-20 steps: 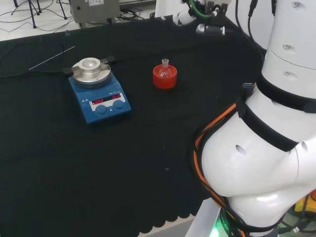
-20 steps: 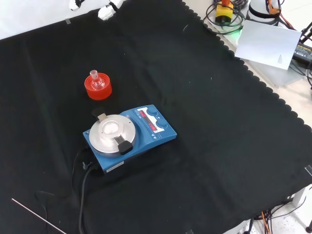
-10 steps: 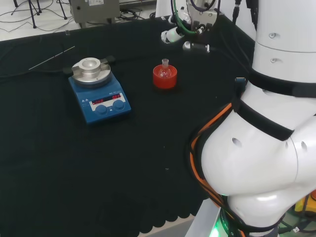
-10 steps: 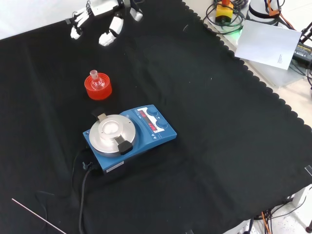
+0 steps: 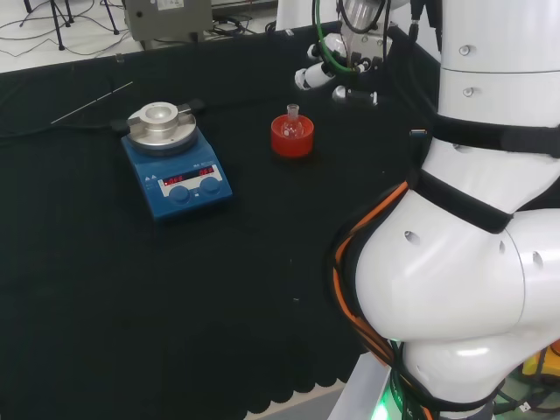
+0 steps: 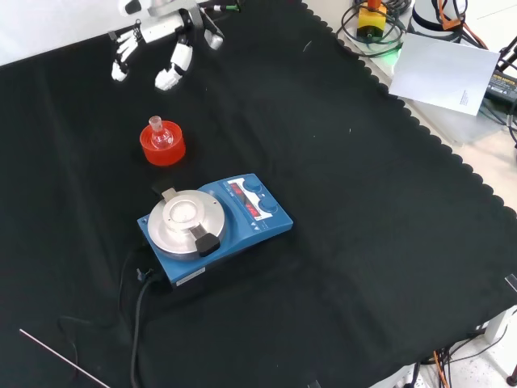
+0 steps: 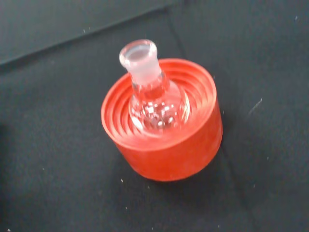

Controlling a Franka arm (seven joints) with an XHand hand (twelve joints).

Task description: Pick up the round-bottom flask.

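Observation:
A small clear round-bottom flask (image 5: 292, 122) stands upright in a red ribbed ring stand (image 5: 291, 143) on the black cloth. The front view has the flask (image 6: 161, 134) and stand (image 6: 163, 151) at the upper left. My hand (image 5: 339, 77) hovers to the right of the flask in the head view, apart from it. Seen from the front, the hand (image 6: 159, 34) hangs beyond the flask with its fingers (image 6: 170, 75) spread and pointing down, holding nothing. The wrist view looks down on the flask (image 7: 153, 99) and the stand (image 7: 179, 152) close up.
A blue hotplate stirrer (image 5: 175, 171) with a round metal top stands left of the flask in the head view, nearer in the front view (image 6: 216, 225), its cable trailing off. A thin rod (image 5: 92, 103) lies beyond it in the head view. The arm's white links (image 5: 472, 262) stand at the head view's right.
The hand has come in from the cloth's edge toward the flask: down from the top in the front view, leftward in the head view. The flask and stand stay put.

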